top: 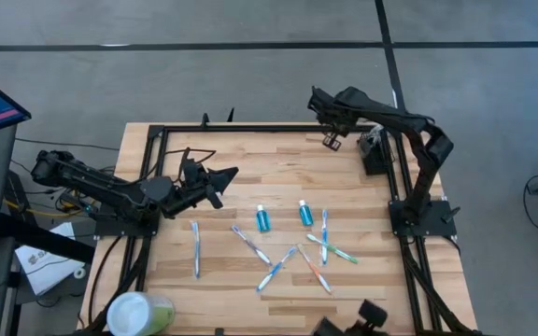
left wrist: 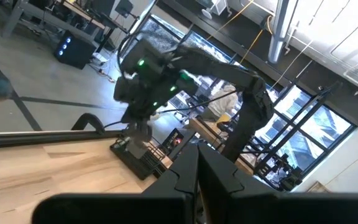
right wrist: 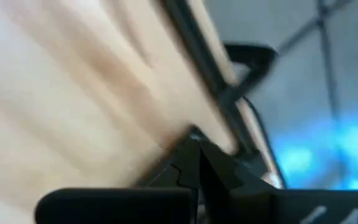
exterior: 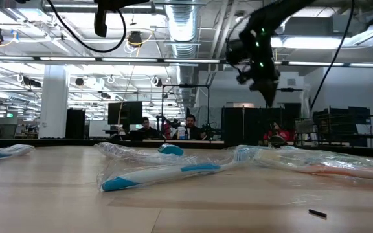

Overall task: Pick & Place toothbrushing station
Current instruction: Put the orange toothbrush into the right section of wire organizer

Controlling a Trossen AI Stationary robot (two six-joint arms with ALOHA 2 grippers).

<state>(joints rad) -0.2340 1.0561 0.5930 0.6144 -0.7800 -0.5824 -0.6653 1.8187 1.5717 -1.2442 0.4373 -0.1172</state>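
The toothbrushing station (top: pixel 374 152) is a small black boxy holder standing upright on the wooden table (top: pixel 250 163), at its far right, beside the black frame rail. The left wrist view shows the station (left wrist: pixel 132 155) too. My right gripper (top: pixel 332 140) hangs shut above the table, a little left of the station, pointing steeply down, with nothing between its fingers (right wrist: pixel 194 140). My left gripper (top: pixel 232 173) is shut and empty, held level above the table's left half and pointing toward the right arm.
Several wrapped toothbrushes (top: pixel 278 252) lie scattered on the table's near middle, one (top: pixel 195 247) farther left. Two small blue bottles lie just beyond them. A pale-green cup with a white lid (top: pixel 138 313) sits at the near left corner.
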